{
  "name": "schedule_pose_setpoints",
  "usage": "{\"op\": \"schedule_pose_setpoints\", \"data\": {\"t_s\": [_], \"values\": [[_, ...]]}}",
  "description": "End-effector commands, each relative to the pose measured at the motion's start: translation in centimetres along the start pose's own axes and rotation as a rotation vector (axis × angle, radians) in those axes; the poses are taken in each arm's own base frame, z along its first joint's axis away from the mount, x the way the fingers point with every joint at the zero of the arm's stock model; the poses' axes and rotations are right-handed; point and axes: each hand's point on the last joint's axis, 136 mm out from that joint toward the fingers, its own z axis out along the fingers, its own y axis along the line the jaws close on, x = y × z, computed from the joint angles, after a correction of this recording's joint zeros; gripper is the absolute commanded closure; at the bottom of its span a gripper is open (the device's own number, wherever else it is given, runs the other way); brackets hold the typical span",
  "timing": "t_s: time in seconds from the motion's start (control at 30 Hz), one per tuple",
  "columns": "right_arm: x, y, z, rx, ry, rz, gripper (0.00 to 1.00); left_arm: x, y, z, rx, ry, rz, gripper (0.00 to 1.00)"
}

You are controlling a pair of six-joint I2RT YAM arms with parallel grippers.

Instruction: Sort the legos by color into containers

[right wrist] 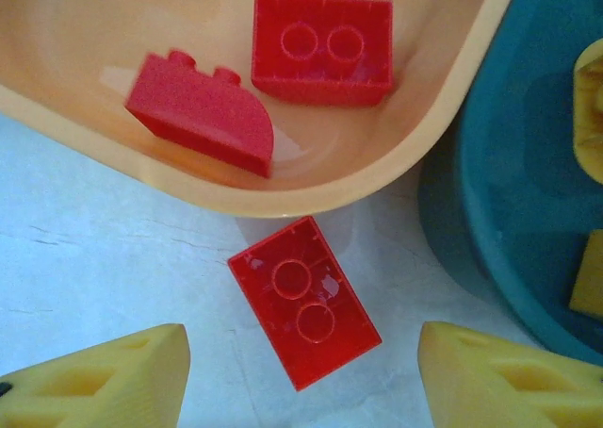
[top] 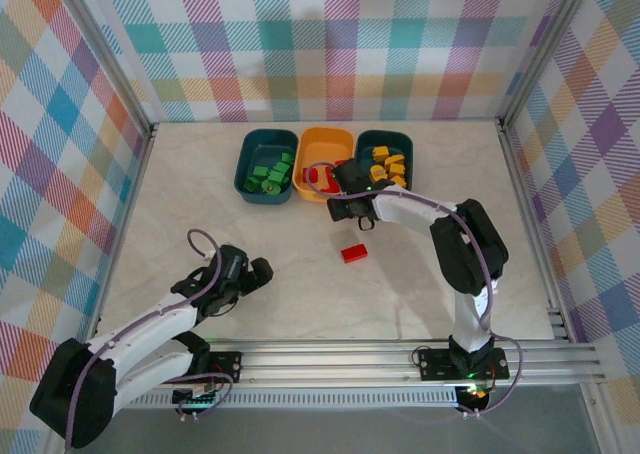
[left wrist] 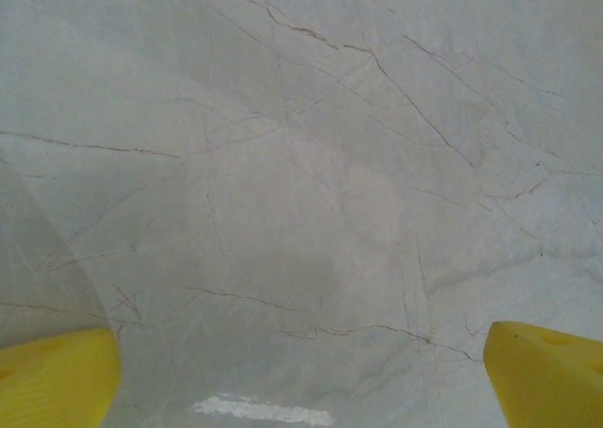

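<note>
**Two red bricks loose, three tubs filled at the back**

Nearest, the left gripper (top: 257, 272) is held over the pale marbled table (top: 180, 184). Its two yellow fingertips (left wrist: 57, 376) are spread wide, with nothing between them but bare tabletop.

Farther in, toward the middle, one small red studded plastic brick (top: 354, 253) lies alone on the table, a short way from the right gripper.

Beyond it, the right gripper (top: 352, 210) sits at the near rim of the middle yellow-orange tub (top: 325, 144), a rounded-rectangle plastic container. Its two yellow fingertips (right wrist: 104, 381) also stand wide apart and grip nothing. A second loose piece, a red two-stud brick (right wrist: 303, 301), lies on the table between them and just ahead, just outside that rim (the gripper covers this spot from above).

Three tubs of similar shape stand side by side in a row at the back.
- **Left:** the left dark teal tub (top: 258, 142) holds green bricks (top: 270, 174), a cluster too small to count surely.
- **Middle:** the yellow-orange tub holds red bricks (right wrist: 320, 46). The right wrist view shows two whole ones and the edges of two more.
- **Right:** the right dark teal tub (top: 385, 137) holds yellow-orange bricks (top: 388, 164), about five.

Plaid walls (top: 330, 44) rise behind the row.
</note>
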Motion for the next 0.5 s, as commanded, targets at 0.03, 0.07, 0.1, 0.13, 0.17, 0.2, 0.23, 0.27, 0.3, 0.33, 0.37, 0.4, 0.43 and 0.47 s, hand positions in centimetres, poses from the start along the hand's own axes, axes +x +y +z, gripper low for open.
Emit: {"op": "schedule_pose_setpoints", "data": {"t_s": [0.03,0.07,0.1,0.13,0.17,0.2,0.23,0.27,0.3,0.33,0.37,0.4,0.43,0.47], "values": [[0.2,-0.6,1.2,0.046,0.026,-0.039,0.34,0.2,-2.8,0.2,0.124,0.042,-0.011,0.0],[0.3,-0.6,1.4,0.049,0.029,-0.041,0.34,0.1,-2.8,0.2,0.122,0.039,-0.009,0.0],[0.2,-0.5,1.6,0.045,0.026,-0.04,0.34,0.0,-2.9,0.1,0.122,0.034,-0.008,0.0],[0.3,-0.4,1.8,0.041,0.028,-0.04,0.34,-0.1,-2.9,0.0,0.122,0.03,-0.007,0.0],[0.3,-0.3,2.0,0.037,0.03,-0.04,0.34,-0.2,-2.9,0.0,0.121,0.026,-0.006,0.0],[0.3,-0.3,2.3,0.037,0.031,-0.039,0.34,-0.3,-3.0,0.0,0.122,0.023,-0.006,0.0],[0.3,-0.3,2.5,0.039,0.031,-0.039,0.35,-0.3,-3.0,0.0,0.121,0.024,-0.006,0.0],[0.3,-0.2,2.7,0.039,0.032,-0.039,0.35,-0.4,-3.2,-0.1,0.123,0.022,-0.006,0.0],[0.3,-0.1,2.8,0.034,0.033,-0.039,0.35,-0.5,-3.2,0.0,0.121,0.024,-0.003,0.0],[0.2,0.0,3.0,0.03,0.032,-0.039,0.35,-0.5,-3.3,0.0,0.121,0.025,-0.004,0.0],[0.1,0.2,3.1,0.025,0.028,-0.04,0.36,-0.5,-3.3,0.0,0.121,0.024,-0.001,0.0],[0.1,0.2,3.3,0.022,0.027,-0.039,0.37,-0.5,-3.3,0.1,0.118,0.026,0.0,0.0],[0.0,0.3,3.3,0.018,0.023,-0.039,0.38,-0.5,-3.2,0.1,0.114,0.027,0.0,0.0],[-0.1,0.4,3.4,0.014,0.02,-0.04,0.39,-0.5,-3.3,0.2,0.114,0.027,0.002,0.0]]}}
